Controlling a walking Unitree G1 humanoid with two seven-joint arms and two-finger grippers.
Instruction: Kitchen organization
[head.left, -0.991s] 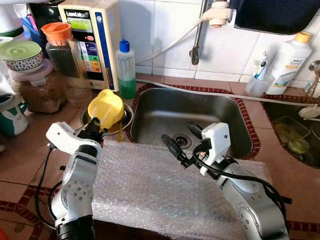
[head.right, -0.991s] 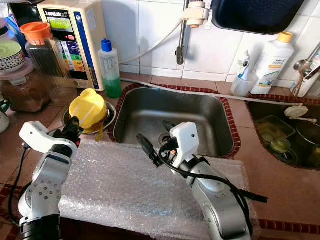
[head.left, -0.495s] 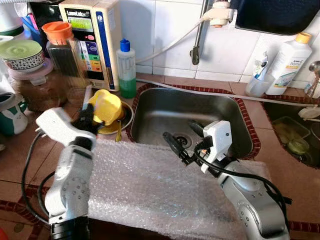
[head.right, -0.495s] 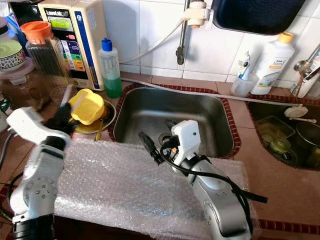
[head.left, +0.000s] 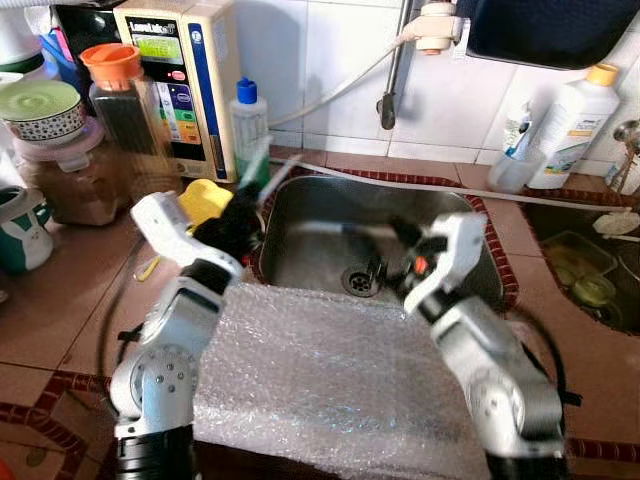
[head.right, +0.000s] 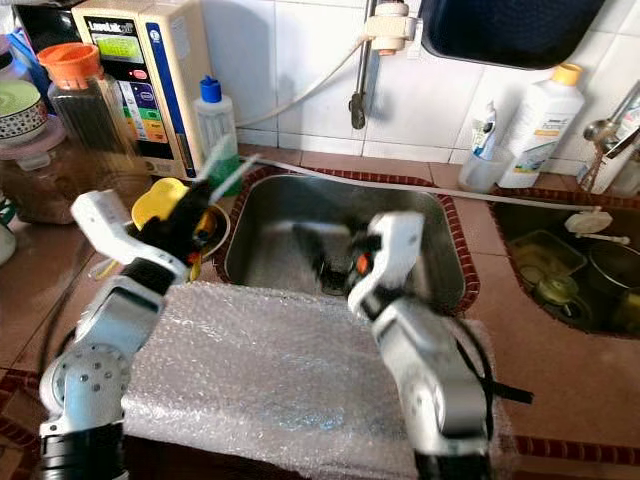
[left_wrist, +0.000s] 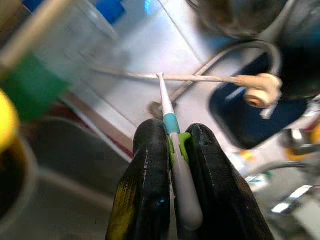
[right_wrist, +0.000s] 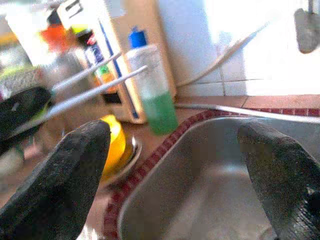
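Tiled counter (head.left: 60, 310): bubble wrap (head.left: 330, 380), jars (head.left: 120, 95).

left tool (head.left: 243, 208) swung sinkward with two long white sticks | right tool (head.left: 385, 270) over sink (head.left: 300, 235)

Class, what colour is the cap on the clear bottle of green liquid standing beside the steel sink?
Blue cap; clearest in the right eye view.

Silver arms, white wrist housings, black cables, black-fingered end effectors.
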